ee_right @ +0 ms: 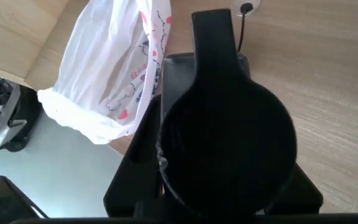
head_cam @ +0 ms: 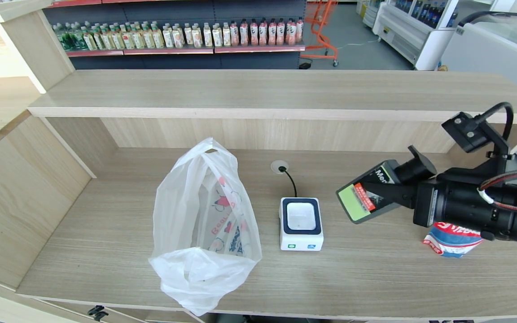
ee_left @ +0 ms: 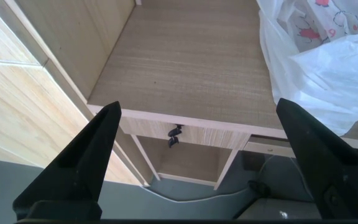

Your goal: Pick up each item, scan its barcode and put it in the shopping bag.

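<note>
My right gripper (head_cam: pixel 389 186) is shut on a black bottle (head_cam: pixel 368 194) with a green end and a red label, held in the air to the right of the white barcode scanner (head_cam: pixel 301 223). The bottle's green end faces toward the scanner. The white plastic shopping bag (head_cam: pixel 204 224) stands open left of the scanner with printed packets inside; the right wrist view also catches the bag (ee_right: pixel 117 87). My left gripper (ee_left: pixel 197 168) is open and holds nothing, hanging above the counter's front edge near the bag (ee_left: pixel 328 56).
A red, white and blue packet (head_cam: pixel 451 240) lies on the wooden counter (head_cam: pixel 375 278) under my right arm. The scanner's cable (head_cam: pixel 291 181) runs back to a grommet hole. A raised shelf walls the counter at the back and a side panel at the left.
</note>
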Tool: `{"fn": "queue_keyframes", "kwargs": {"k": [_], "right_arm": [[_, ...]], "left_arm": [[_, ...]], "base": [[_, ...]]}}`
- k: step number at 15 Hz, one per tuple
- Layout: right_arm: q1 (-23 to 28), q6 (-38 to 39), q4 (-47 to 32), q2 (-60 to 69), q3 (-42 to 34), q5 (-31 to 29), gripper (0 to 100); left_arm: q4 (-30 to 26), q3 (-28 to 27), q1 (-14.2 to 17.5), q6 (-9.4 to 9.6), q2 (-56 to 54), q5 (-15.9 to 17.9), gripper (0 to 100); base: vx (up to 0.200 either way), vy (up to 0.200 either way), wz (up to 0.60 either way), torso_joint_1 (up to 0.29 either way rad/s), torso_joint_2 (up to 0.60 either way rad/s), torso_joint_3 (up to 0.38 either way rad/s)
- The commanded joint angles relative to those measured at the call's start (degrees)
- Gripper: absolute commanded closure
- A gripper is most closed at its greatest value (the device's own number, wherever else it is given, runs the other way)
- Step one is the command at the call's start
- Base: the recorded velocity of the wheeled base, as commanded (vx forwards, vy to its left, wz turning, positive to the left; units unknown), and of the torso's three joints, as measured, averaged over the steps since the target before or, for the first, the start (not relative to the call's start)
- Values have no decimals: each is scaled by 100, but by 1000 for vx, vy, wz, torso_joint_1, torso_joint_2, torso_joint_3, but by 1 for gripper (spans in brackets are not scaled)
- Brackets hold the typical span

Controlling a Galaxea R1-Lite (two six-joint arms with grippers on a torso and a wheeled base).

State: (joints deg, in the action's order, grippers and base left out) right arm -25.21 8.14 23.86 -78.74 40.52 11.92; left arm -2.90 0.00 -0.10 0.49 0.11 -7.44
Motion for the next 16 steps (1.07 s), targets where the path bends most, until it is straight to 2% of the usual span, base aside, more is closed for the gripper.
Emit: {"fn": "queue_keyframes", "kwargs": {"k": [1,2,6,10,14,16], "right_arm": [[-1,47,5,263,-141,3,100],[-1,126,5,289,-185,3,100],[-1,530,-13,307,-185,12,100],[-221,1444,-21,122,79,38,100],[-388,1603,-13,-458,351,12,100],[-406,1585,5,-801,465,-6,100]], "left_arm": [[0,0,1,4,-2,-3,0],[0,0,1,4,-2,-3,0],[0,0,1,4,-2,-3,0],[0,0,1,-22,7,-3,0],[0,0,1,-22,-2,-3,0],[0,0,1,-5,-2,-3,0]], "base": [[-200,0,0,2,-2,2],[-200,0,0,12,2,-2],[0,0,0,0,0,0],[0,200,0,11,8,7],[0,200,0,7,9,0],[0,0,0,0,0,0]]}}
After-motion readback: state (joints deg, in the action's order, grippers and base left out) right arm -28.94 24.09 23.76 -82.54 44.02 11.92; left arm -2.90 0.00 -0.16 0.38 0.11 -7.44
